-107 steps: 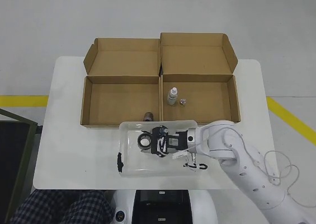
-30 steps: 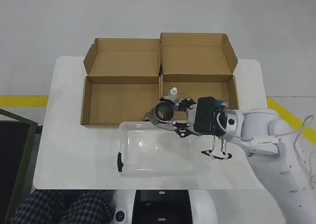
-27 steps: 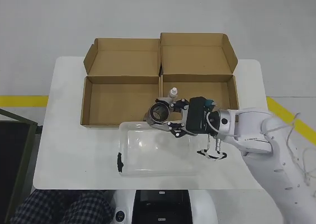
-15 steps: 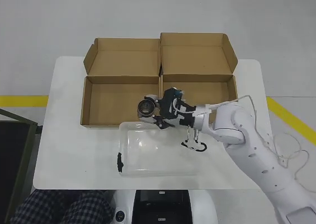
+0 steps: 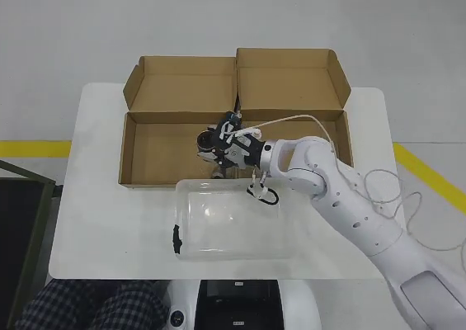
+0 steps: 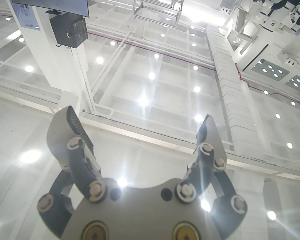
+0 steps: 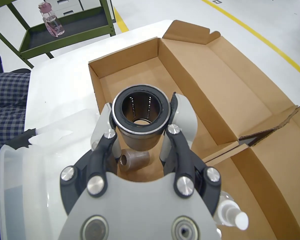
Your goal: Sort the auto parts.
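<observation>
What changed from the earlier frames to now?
The right gripper lifted the bearing out of the clear bin and carried it over the left cardboard box, still clamped. The small brown cylinder in that box and the bin stayed put.

The left box [image 5: 162, 153] floor lies open — a brown sleeve [image 7: 135, 159] (on its side) blocks one near corner.

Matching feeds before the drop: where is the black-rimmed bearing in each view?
Top view: bearing in the right hand, over the left cardboard box, near the wall beside the other box.
Right wrist view: bearing clamped in the hand, above that box's floor.
Left wrist view: faces the ceiling; left hand open, holding nothing.
Shared landmark: the left cardboard box.
</observation>
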Controlling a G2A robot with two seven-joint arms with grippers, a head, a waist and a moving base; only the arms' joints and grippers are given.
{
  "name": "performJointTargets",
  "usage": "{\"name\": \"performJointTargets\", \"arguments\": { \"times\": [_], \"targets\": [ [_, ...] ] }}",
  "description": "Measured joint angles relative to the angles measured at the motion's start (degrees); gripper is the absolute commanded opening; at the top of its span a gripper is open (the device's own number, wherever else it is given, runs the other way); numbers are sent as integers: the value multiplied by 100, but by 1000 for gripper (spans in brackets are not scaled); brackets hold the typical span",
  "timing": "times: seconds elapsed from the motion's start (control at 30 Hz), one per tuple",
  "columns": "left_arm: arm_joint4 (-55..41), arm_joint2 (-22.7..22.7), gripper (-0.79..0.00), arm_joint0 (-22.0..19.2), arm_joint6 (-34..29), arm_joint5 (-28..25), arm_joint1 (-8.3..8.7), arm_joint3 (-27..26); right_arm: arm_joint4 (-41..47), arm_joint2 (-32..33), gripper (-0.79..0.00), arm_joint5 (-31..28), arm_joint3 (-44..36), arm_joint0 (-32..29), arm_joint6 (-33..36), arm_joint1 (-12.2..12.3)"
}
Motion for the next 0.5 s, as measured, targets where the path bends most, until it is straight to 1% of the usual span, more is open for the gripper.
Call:
{"name": "performJointTargets", "arguments": {
  "times": [0.13,0.3,0.5],
  "targets": [
    [0,0,0,0,0,0,0,0,-49,-213,-785,176,378,192,-44,-149],
    [0,0,0,0,0,0,0,0,-334,-512,-785,399,834,471,3,-351],
    [0,0,0,0,0,0,0,0,-299,-727,-785,465,1445,733,-67,-592]
  ]
}}
